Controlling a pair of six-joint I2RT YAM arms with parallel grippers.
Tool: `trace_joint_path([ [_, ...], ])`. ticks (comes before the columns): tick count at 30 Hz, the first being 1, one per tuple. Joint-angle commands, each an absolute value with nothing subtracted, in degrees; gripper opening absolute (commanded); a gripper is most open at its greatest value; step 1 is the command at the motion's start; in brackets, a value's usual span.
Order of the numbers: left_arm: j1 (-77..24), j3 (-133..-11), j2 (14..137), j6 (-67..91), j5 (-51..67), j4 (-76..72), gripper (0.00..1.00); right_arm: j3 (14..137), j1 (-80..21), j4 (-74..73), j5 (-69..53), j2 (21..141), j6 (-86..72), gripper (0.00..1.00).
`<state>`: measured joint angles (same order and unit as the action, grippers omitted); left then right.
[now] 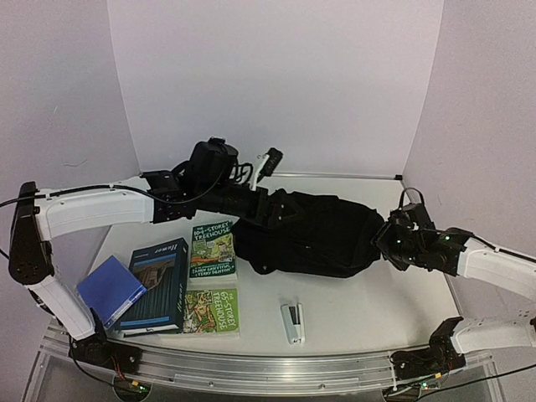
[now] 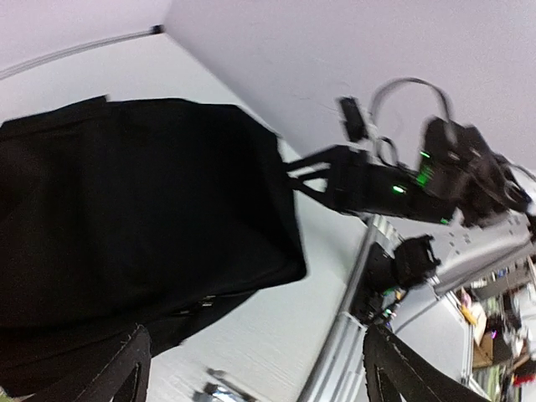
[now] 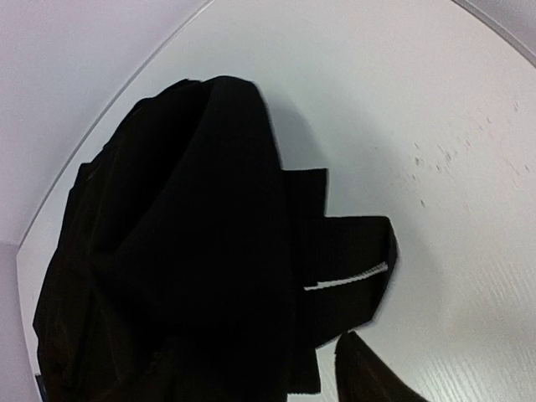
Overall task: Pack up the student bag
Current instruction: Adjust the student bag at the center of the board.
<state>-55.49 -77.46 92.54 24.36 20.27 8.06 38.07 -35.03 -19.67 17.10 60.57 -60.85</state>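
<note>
The student bag (image 1: 310, 234), a large black soft backpack, lies flat across the middle of the table. My left gripper (image 1: 261, 205) hangs at its upper left end. In the left wrist view its fingers (image 2: 117, 368) stand wide apart and open, with the bag (image 2: 126, 218) just ahead. My right gripper (image 1: 388, 239) sits at the bag's right end. The right wrist view shows one of its fingers (image 3: 368, 377), set well to the side, beside a folded strap (image 3: 352, 260). The other finger is lost against the black fabric (image 3: 184, 251).
Two Treehouse paperbacks (image 1: 212, 249) (image 1: 211, 310) lie left of the bag, beside a dark blue book (image 1: 159, 285) and a small blue book (image 1: 110, 289). A white stapler (image 1: 292, 322) rests near the front rail (image 1: 268, 368). Walls enclose the back and both sides.
</note>
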Motion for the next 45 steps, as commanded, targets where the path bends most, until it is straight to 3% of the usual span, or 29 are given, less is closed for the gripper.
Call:
trace_joint_path([
  [1,-50.18,-72.78,92.68,35.97,19.19,7.65,0.89,38.22,-35.34,-21.15,20.57,58.1,-62.99,0.79],
  [5,-48.08,-70.21,93.79,42.1,20.45,7.16,0.9,40.11,-35.37,-25.06,25.53,53.16,-62.63,0.93],
  [9,-46.61,-66.02,93.78,48.05,19.94,5.15,0.9,44.15,-35.34,-28.36,28.91,50.73,-59.61,0.98],
  [14,-44.81,-61.16,94.81,54.79,21.52,-1.84,0.91,49.77,-35.34,-28.19,24.84,53.55,-49.37,0.98],
  [19,-43.18,-59.63,98.44,60.1,25.22,-10.76,0.91,53.32,-35.4,-25.26,10.03,60.36,-38.21,0.94],
  [27,-42.8,-61.24,104.65,63.08,25.51,-12.36,0.91,50.25,-35.43,-17.93,-3.57,64.34,-35.76,0.92],
  [30,-42.58,-63.12,106.28,61.75,24.04,-11.27,0.75,49.42,-35.59,-15.78,-6.55,65.16,-34.71,0.87],
  [34,-41.11,-64.61,107.15,59.78,21.23,-9.93,0.23,50.09,-37.04,-15.29,-9.64,66.86,-32.71,0.84],
  [36,-39.77,-64.74,106.99,58.53,20.95,-10.02,0.08,50.61,-38.52,-15.29,-10.09,67.82,-31.96,0.84],
  [40,-35.29,-68.26,108.84,53.58,26.81,-9.1,0.0,52.49,-43.12,-15.29,-8.92,71.62,-30.25,0.82],
  [45,-31.37,-78.27,113.33,42.26,32.45,-0.95,0.06,56.81,-48.76,-15.29,-5.14,79.15,-29.63,0.73],
])
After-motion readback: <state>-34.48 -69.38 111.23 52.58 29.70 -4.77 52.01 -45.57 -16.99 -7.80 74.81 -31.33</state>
